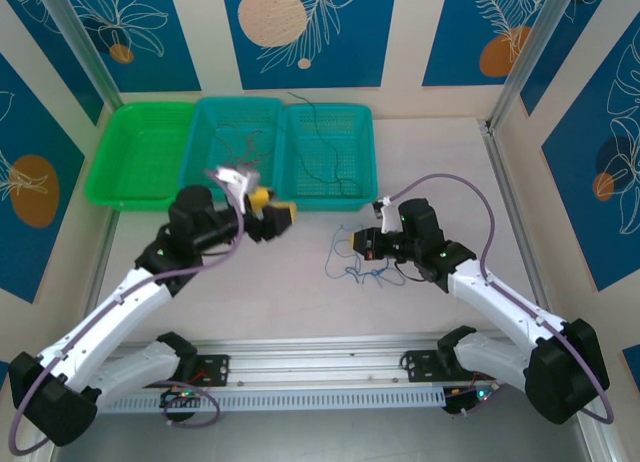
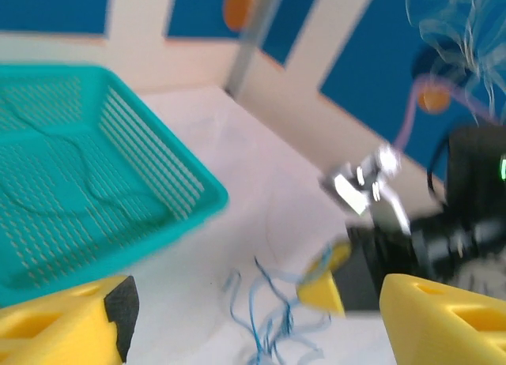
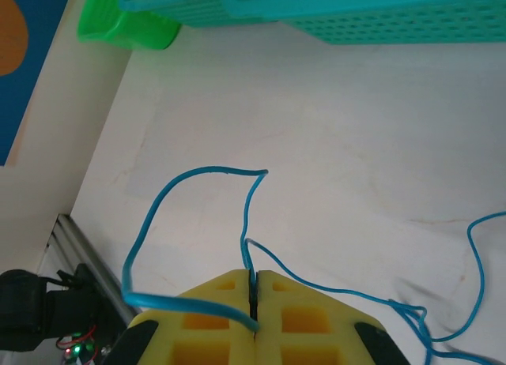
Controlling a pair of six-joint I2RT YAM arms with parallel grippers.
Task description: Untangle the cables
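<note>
Near the teal basket (image 1: 315, 203), one blue cable (image 3: 198, 172) was pinched for separating by the right gripper (image 3: 254, 290), the left gripper (image 1: 270, 214) was spread empty, and a pull away from the basket was judged needed.

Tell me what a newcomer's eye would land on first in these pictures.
First, the bright row at the table's far edge: a green basket and two teal baskets with thin wires in them. Then the blue cable tangle on the white surface, one strand pinched between the shut right gripper's yellow fingers. The left gripper hovers open nearby.
</note>
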